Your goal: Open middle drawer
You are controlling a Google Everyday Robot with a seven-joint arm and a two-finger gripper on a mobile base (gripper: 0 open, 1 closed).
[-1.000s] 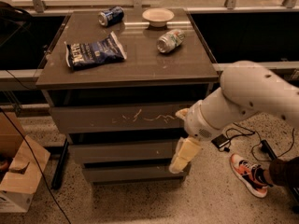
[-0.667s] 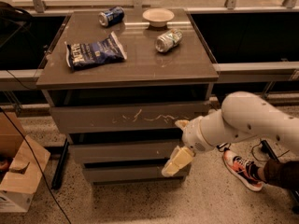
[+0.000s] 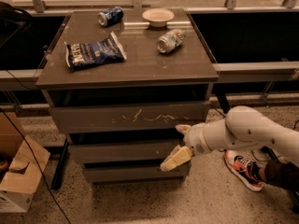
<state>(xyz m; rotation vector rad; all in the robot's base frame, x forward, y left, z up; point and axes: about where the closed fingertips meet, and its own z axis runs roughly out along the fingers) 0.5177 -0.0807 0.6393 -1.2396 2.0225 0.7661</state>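
The middle drawer [image 3: 119, 151] is the plain grey-brown front second from the top of the cabinet, under the taller front with white scratch marks [image 3: 133, 118]. It looks closed, flush with the other fronts. My gripper [image 3: 179, 143] is at the drawer's right end, on a white arm coming in from the right. It is open: one cream finger [image 3: 182, 129] sits at the drawer's top edge and the other [image 3: 174, 159] at its bottom edge. I cannot tell whether the fingers touch the front.
The bottom drawer front [image 3: 135, 173] lies below. On the cabinet top are a blue chip bag [image 3: 95, 52], a blue can [image 3: 110, 16], a silver can [image 3: 170, 40] and a bowl [image 3: 158, 17]. A cardboard box [image 3: 18, 174] stands left; a person's foot in a shoe [image 3: 243, 169] is at right.
The arm has dropped and reached left, bringing the gripper from a little higher at the drawers' right end onto the right end of the middle drawer front. The drawers have not moved.
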